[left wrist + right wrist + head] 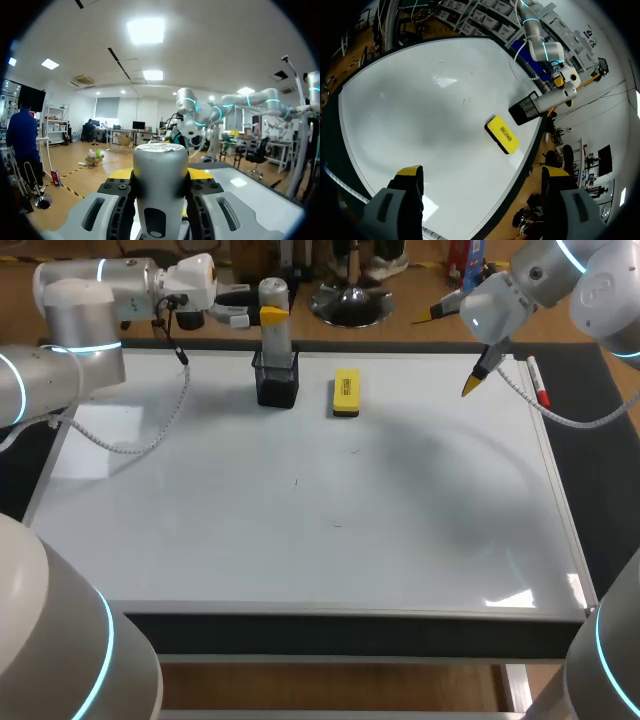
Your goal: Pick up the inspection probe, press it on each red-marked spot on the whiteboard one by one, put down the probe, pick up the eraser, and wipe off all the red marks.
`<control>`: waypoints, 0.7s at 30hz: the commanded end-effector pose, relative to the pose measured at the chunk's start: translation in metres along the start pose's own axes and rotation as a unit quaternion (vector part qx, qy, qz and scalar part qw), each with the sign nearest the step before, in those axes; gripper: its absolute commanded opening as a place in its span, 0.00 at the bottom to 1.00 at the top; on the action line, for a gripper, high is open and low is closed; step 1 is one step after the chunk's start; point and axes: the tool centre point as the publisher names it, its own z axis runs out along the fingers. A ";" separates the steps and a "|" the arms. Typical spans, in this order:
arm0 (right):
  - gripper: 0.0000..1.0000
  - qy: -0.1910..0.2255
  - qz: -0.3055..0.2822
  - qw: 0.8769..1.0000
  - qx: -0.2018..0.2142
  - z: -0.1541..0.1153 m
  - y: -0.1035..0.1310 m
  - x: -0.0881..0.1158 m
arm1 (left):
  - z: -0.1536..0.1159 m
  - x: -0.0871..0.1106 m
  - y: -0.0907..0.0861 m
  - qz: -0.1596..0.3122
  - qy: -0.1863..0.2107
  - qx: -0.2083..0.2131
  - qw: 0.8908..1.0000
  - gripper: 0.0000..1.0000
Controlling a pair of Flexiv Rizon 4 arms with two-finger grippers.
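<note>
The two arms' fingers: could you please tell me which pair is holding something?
The left arm's fingers grip the grey cylindrical probe standing in the black mesh holder; the right arm's fingers are open and empty.

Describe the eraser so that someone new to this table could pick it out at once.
Start at the big whiteboard and look along its far edge. Just right of the black mesh holder with the grey probe lies the eraser, flat on the board. It is the only bright yellow block there, with a dark underside.
</note>
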 end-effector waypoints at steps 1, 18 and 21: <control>1.00 0.002 -0.001 1.000 0.001 -0.001 0.000 0.000 | -0.001 -0.004 0.005 -0.002 0.007 0.004 1.000 0.00; 1.00 0.002 -0.001 1.000 0.001 -0.001 0.000 0.000 | -0.003 -0.007 0.027 -0.009 0.022 0.007 1.000 0.00; 1.00 0.002 -0.001 1.000 0.001 -0.001 0.000 0.000 | -0.003 -0.007 0.029 -0.008 0.024 0.005 1.000 0.00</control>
